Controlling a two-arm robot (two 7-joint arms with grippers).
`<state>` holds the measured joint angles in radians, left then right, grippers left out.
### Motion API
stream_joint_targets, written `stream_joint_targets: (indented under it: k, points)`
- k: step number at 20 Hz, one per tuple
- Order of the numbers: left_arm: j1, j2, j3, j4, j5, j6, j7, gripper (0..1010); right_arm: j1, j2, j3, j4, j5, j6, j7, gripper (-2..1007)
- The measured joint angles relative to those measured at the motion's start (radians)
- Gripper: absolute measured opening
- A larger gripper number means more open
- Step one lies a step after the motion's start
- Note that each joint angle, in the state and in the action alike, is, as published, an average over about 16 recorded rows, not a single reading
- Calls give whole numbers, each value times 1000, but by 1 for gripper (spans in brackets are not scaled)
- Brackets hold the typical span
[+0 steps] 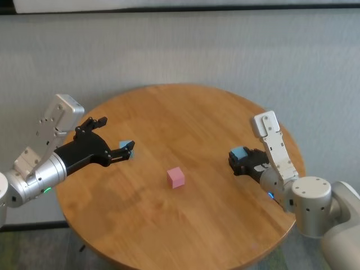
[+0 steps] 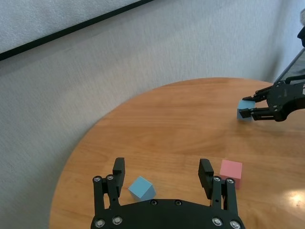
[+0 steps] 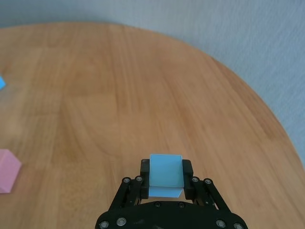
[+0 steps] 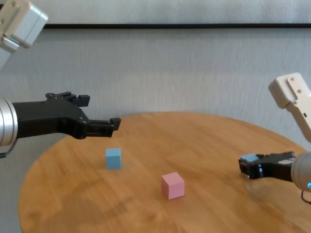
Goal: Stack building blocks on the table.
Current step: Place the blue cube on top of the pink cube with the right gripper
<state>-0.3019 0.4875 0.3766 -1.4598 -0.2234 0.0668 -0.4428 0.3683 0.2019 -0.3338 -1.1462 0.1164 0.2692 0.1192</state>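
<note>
Three blocks: two blue, one pink block [image 1: 175,177].
Right gripper [image 3: 165,177]: clamped on blue block [image 3: 165,174].
Left gripper [image 1: 116,140]: spread wide above second blue block [image 1: 126,147].
Chest view: clear gap under left gripper.

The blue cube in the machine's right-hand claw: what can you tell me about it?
The light blue block is a small, plain, matte cube with clean edges. It sits upright between the two black fingers of the right end effector, which is shut on its sides. It lies low at the right side of the round wooden table; whether it touches the top is unclear. The pink block stands apart.
</note>
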Motion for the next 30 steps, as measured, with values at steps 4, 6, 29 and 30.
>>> stream_joint_targets:
  k: [4,6,29,30]
  points:
    - [0,0,0,0,0,0,0,1001,-32,12,7,-73,4,3,30,367]
    - [0,0,0,0,0,0,0,1001,-52,18,9,-117,7,5,45,366]
    - [0,0,0,0,0,0,0,1001,-217,20,-8,-402,-8,61,135,366]
    - [0,0,0,0,0,0,0,1001,-218,20,-9,-402,-8,62,139,366]
